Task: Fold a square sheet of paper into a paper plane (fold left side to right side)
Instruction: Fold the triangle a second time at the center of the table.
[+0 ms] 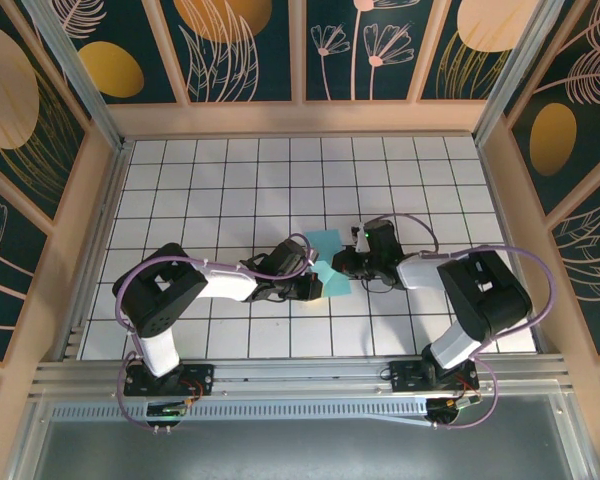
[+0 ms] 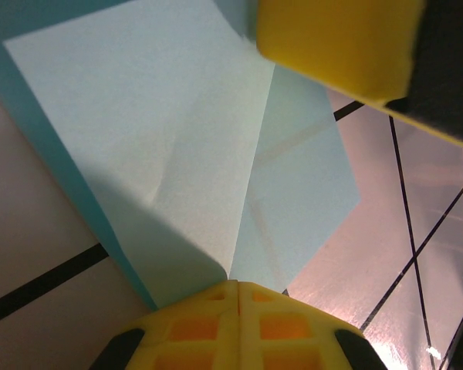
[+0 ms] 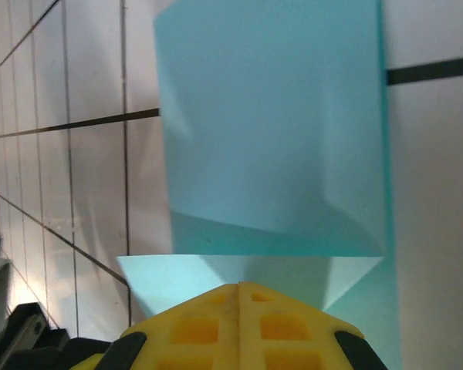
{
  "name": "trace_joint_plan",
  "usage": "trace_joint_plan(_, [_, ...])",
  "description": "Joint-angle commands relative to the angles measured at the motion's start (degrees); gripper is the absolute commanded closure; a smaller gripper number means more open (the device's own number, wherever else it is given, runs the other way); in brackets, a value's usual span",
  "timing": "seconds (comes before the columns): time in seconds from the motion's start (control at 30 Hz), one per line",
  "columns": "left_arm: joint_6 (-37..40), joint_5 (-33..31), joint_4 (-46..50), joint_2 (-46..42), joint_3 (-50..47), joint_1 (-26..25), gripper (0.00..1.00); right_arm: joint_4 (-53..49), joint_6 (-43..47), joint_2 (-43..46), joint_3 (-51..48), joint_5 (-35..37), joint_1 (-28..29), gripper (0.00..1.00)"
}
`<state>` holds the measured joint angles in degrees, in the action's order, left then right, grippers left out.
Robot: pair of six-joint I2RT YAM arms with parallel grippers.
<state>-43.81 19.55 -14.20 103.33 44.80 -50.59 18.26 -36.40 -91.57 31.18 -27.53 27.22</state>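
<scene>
The square sheet of paper (image 1: 323, 244) lies near the middle of the surface (image 1: 230, 180), slightly towards the near edge, between the two gripper heads. It is turquoise-blue and not flat. In the top view one part lies as a pale rectangle on the far side and a smaller part shows closer in, between the black heads.

The left wrist view shows the sheet (image 2: 177, 146) raised off the surface, with a sharp crease running up from the fingertips. One panel is pale and lit, another sits behind it, and a shadow falls beneath. The right wrist view shows the sheet (image 3: 270, 123) as a broad turquoise panel bent along a soft crease. A lighter band of paper spreads out from the fingertips.

The left gripper (image 1: 313, 279) reaches in from the left. Its yellow fingers (image 2: 216, 331) are pressed together with the paper's edge pinched between them. The right gripper (image 1: 342, 265) reaches in from the right. Its yellow fingers (image 3: 201, 331) are likewise closed, clamping the paper's near edge. The two heads sit close together, just beside each other across the sheet.

A yellow pad on a black body (image 2: 339, 42) hangs over the paper at the upper right of the left wrist view.

The surface is white with a black grid and is enclosed by patterned walls (image 1: 240, 45).
</scene>
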Motion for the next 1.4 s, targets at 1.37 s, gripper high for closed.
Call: trace_joint_plan(1.37, [4.7, 0.4, 3.1, -4.1, -5.9, -1.1, 1.0, -8.2, 2.6, -4.3, 2.1, 3.2, -1.6, 1.0])
